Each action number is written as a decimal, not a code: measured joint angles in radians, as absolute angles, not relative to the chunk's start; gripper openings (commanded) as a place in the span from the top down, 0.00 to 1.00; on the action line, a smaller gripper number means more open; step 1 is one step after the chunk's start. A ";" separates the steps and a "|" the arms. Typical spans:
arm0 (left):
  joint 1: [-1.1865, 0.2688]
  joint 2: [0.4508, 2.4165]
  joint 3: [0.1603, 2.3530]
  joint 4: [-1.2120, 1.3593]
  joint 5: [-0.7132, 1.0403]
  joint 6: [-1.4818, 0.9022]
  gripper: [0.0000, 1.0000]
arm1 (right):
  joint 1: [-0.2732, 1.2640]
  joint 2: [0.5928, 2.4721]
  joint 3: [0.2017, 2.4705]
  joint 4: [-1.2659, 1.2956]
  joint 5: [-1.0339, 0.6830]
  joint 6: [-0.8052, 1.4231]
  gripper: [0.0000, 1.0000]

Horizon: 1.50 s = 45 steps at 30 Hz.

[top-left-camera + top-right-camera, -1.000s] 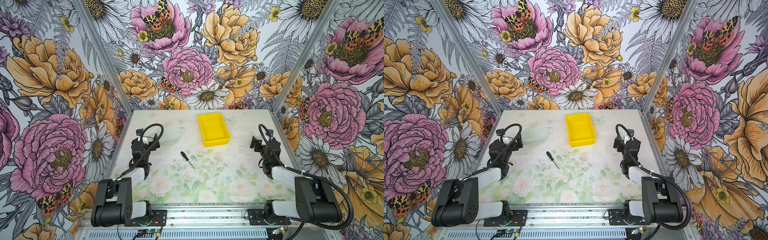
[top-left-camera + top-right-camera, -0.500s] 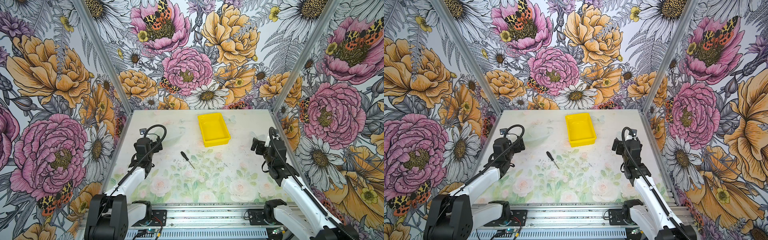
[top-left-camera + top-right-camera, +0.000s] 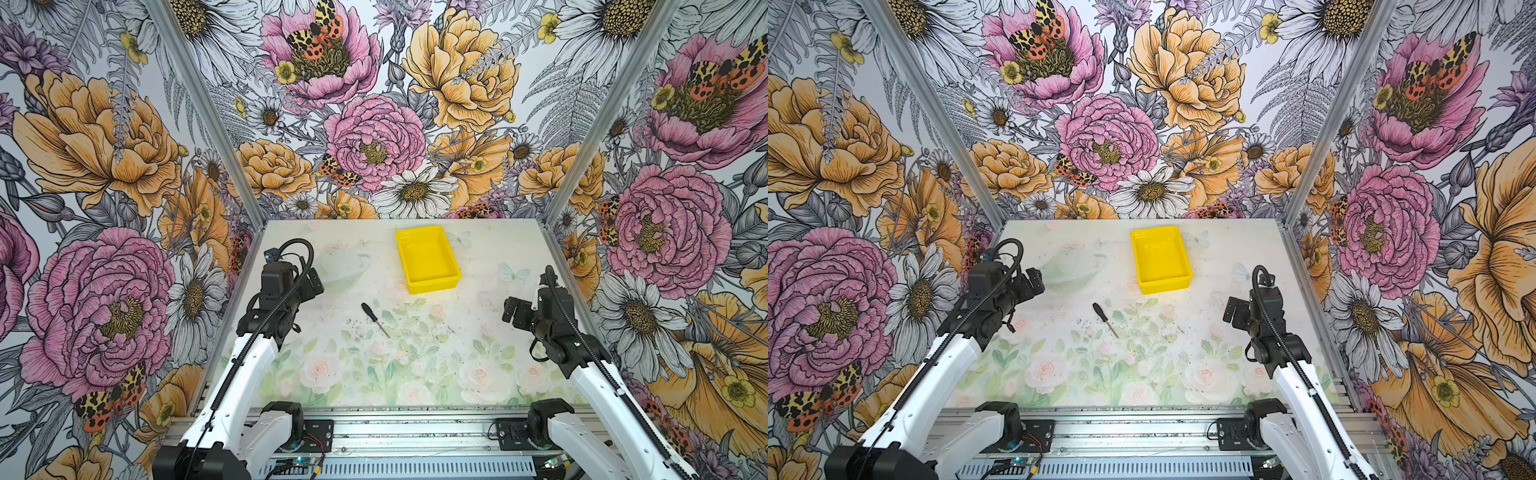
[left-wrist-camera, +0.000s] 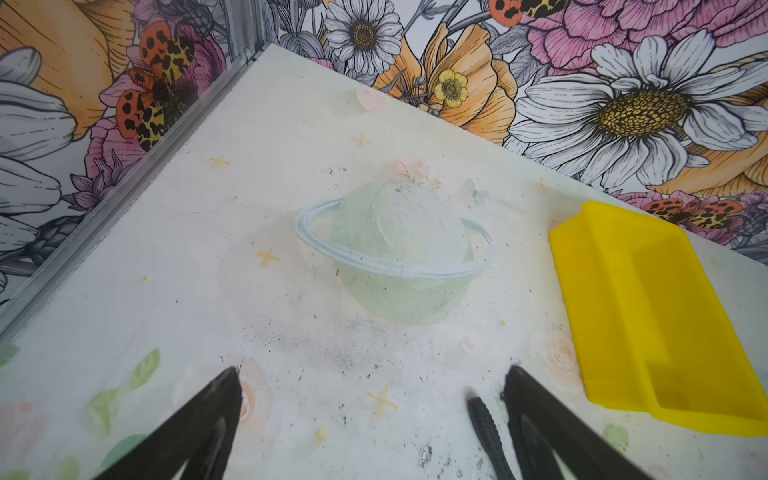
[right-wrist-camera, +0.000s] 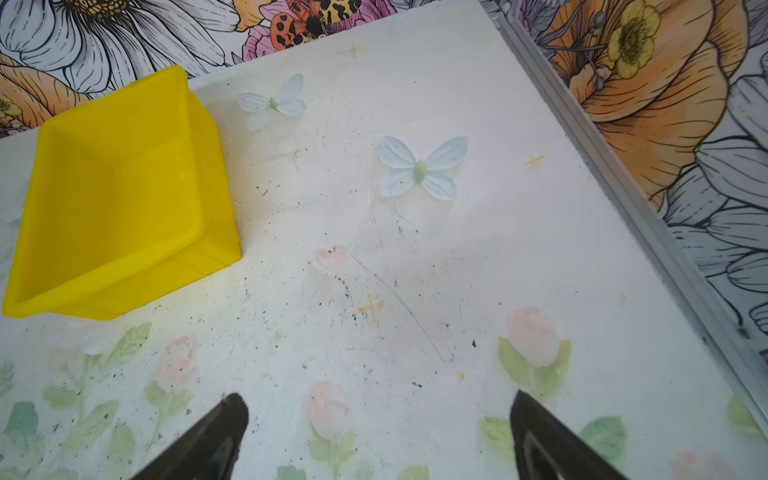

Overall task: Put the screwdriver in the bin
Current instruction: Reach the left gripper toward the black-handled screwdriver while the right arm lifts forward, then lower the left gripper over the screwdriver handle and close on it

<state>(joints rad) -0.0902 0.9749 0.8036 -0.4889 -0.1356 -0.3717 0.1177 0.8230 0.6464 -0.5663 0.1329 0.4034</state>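
Observation:
The screwdriver (image 3: 374,318) (image 3: 1104,318), with a black handle and a thin shaft, lies flat on the table near the middle. The yellow bin (image 3: 434,284) (image 3: 1165,284) stands behind it with nothing inside. My left gripper (image 3: 311,284) (image 3: 1034,284) hangs open to the left of the screwdriver, apart from it. In the left wrist view the handle (image 4: 484,432) shows just inside one finger of the left gripper (image 4: 374,372), with the bin (image 4: 582,299) at the side. My right gripper (image 3: 513,309) (image 3: 1233,309) (image 5: 378,397) is open over bare table, the bin (image 5: 212,199) ahead of it.
A faint round green picture is printed on the table just ahead of the left gripper and left of the bin. Floral walls with metal corner posts close the table in on three sides.
Both arms have unfolded from their low rest poses and risen over the table. The left gripper has come no nearer the screwdriver. Screwdriver and bin have not moved.

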 measured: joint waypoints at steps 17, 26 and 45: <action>-0.454 1.017 0.782 -0.823 -0.106 -0.730 0.01 | 0.203 0.944 0.731 -0.645 -0.062 0.464 0.00; -0.649 1.167 0.808 -0.841 -0.204 -0.923 0.01 | 0.320 0.942 0.731 -0.651 -0.106 0.391 0.00; -0.676 1.657 1.083 -0.735 -0.271 -1.009 0.22 | 0.344 1.006 0.783 -0.654 -0.110 0.295 0.00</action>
